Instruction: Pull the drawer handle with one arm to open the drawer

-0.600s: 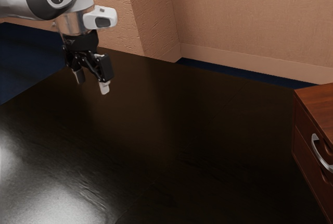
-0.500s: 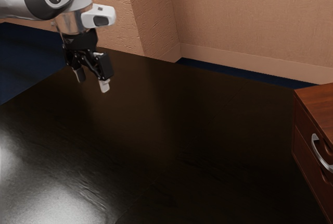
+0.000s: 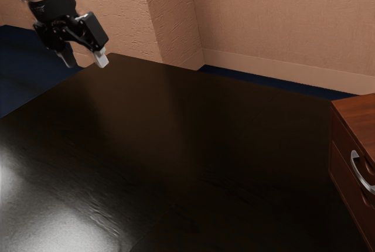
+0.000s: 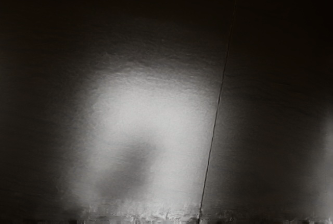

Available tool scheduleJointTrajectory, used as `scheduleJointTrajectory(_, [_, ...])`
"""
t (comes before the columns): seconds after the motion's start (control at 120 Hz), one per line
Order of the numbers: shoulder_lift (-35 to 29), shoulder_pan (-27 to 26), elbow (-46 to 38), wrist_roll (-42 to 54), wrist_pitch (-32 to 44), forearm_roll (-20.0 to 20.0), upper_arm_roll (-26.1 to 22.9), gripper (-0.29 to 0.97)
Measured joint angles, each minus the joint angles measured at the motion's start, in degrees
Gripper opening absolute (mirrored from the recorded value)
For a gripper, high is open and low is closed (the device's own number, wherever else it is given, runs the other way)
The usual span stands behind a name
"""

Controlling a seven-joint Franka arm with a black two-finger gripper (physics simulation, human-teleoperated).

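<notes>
My gripper [image 3: 85, 59]: two fingers spread, nothing between them, above the table's [image 3: 176, 146] far corner at the exterior view's left. One cabinet [image 3: 353, 114] at the right edge. One handle [image 3: 361, 172] on its drawer [image 3: 341, 173], well apart from me.

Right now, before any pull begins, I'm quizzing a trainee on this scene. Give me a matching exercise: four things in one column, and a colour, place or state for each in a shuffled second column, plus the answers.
Things:
1. gripper
2. drawer handle
3. table
4. wall

Descriptions:
a. peach, textured
b. silver, by the exterior view's right edge
c. open, at the exterior view's upper left
d. dark and glossy

Pairs: 1-c, 2-b, 3-d, 4-a.
</notes>
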Motion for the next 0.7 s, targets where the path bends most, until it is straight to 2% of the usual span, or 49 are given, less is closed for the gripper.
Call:
scheduleJointTrajectory(0.117, [0.12, -0.62, -2.87, -7.26, 2.54, -3.99, -0.09, 0.68])
scheduleJointTrajectory(0.283, [-1.2, -2.89, -7.07, -17.73, 7.33, -5.8, -0.43, 0.67])
scheduleJointTrajectory(0.483, [-2.45, -0.72, -7.31, -29.33, 9.96, -6.28, -5.66, 0.66])
scheduleJointTrajectory(0.567, [-2.54, 1.39, -7.95, -33.11, 10.44, -7.21, -9.32, 0.66])
scheduleJointTrajectory(0.7, [2.61, 1.53, -9.36, -35.8, 13.39, -10.05, -11.87, 0.67])
